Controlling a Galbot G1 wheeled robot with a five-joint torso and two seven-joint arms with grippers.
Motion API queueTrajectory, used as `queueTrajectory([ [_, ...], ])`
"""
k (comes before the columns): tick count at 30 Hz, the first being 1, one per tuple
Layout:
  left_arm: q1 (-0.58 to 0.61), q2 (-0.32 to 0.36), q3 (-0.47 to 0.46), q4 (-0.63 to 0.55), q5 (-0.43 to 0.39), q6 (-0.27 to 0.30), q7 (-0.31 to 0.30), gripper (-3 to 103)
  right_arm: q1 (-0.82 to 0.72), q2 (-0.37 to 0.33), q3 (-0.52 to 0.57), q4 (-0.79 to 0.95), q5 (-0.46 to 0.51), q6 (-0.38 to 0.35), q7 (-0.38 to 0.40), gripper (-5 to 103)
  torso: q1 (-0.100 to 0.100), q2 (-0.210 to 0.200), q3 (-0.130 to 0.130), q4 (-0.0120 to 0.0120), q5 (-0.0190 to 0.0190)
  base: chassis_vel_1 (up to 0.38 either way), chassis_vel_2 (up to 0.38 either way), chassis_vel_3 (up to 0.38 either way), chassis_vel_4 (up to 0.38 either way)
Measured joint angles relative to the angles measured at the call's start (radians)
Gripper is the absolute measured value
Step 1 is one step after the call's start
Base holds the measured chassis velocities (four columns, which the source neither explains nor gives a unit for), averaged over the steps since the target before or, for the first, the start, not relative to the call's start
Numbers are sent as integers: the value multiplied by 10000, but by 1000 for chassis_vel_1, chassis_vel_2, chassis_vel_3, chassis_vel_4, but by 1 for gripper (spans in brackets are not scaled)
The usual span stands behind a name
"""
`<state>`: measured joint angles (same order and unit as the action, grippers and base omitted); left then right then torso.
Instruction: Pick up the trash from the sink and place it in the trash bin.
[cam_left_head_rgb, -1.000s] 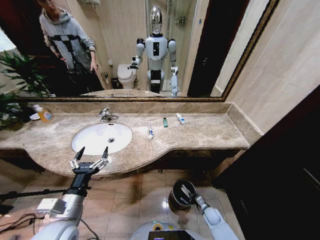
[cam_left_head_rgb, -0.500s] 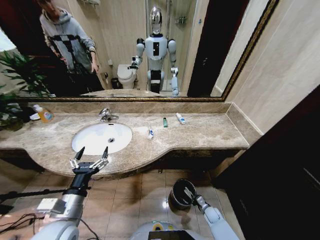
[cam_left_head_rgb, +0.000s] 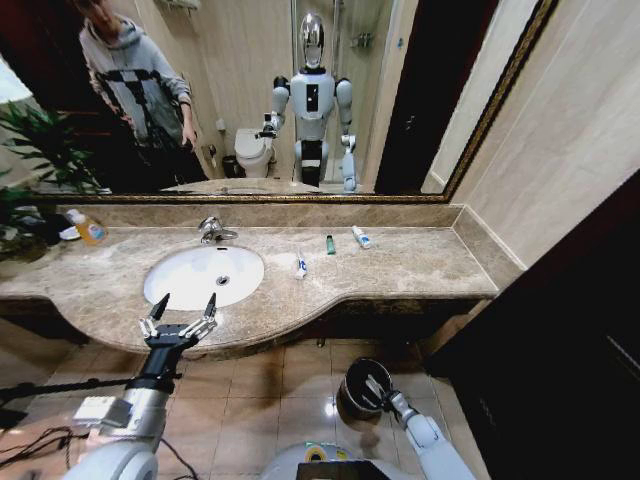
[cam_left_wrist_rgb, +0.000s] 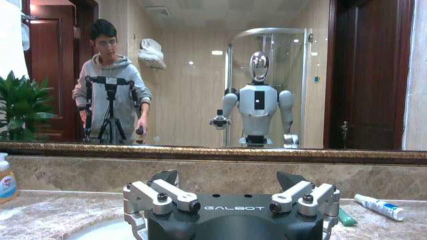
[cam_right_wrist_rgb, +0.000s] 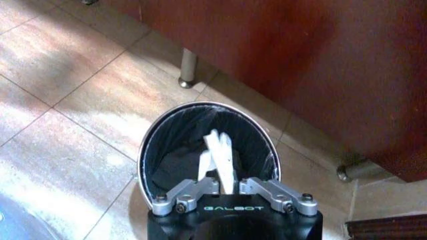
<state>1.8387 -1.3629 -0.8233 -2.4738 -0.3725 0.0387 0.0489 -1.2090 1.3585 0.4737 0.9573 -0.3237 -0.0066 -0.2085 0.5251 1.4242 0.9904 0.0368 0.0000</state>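
The sink (cam_left_head_rgb: 190, 270), a white oval basin with a chrome faucet (cam_left_head_rgb: 212, 230), is set in the marble counter. To its right on the counter lie a small white tube (cam_left_head_rgb: 301, 264), a tiny dark-green bottle (cam_left_head_rgb: 330, 244) (cam_left_wrist_rgb: 345, 217) and a white-blue mini tube (cam_left_head_rgb: 360, 236) (cam_left_wrist_rgb: 379, 206). My left gripper (cam_left_head_rgb: 180, 312) (cam_left_wrist_rgb: 227, 176) hangs open at the counter's front edge, below the basin. Low on the floor, my right gripper (cam_left_head_rgb: 376, 390) (cam_right_wrist_rgb: 227, 186) is shut on a long white wrapper (cam_right_wrist_rgb: 218, 152) right over the black trash bin (cam_left_head_rgb: 350, 378) (cam_right_wrist_rgb: 148, 145).
An orange bottle with a white cap (cam_left_head_rgb: 88, 228) (cam_left_wrist_rgb: 7, 180) stands at the counter's far left beside a plant (cam_left_head_rgb: 35, 150). Dark wooden cabinetry (cam_right_wrist_rgb: 320, 75) rises close behind the bin. A large mirror (cam_left_head_rgb: 400, 90) backs the counter. Tiled floor (cam_right_wrist_rgb: 60, 100) lies beside the bin.
My right gripper has shifted slightly lower over the bin with the wrapper. The left arm and the things on the counter have not moved.
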Motion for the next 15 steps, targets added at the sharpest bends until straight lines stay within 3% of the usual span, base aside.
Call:
queueTrajectory([
  [5,0,0,0,0,0,0,0,100,-53,5,-4,122,69,-9,39,36,0,0,0,0,0,0,0,0,0],
  [10,0,0,0,0,0,0,0,100,-67,-3,-8,185,128,-37,47,46,0,0,0,0,0,0,0,0,0],
  [13,0,0,0,0,0,0,0,100,-104,-25,-16,271,163,-70,50,62,0,0,0,0,0,0,0,0,0],
  [15,0,0,0,0,0,0,0,100,-121,-28,-16,298,175,-75,52,68,0,0,0,0,0,0,0,0,0],
])
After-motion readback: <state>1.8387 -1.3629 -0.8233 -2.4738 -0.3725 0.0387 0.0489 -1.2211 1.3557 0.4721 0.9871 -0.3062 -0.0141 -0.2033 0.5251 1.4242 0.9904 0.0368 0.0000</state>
